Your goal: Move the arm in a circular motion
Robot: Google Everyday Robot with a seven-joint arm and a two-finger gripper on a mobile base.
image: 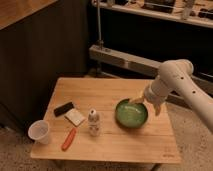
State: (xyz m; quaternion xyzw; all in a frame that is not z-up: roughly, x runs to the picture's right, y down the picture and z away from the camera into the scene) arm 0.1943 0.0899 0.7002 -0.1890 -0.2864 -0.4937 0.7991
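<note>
While over the bowl, hand at end of arm

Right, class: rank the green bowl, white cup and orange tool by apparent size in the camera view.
1. green bowl
2. white cup
3. orange tool
The claw hangs above the bowl's rim.

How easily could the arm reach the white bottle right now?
Probably yes. The arm holds its gripper over the green bowl's rim. The white bottle stands upright just beyond the bowl, and only that low bowl lies between them.
</note>
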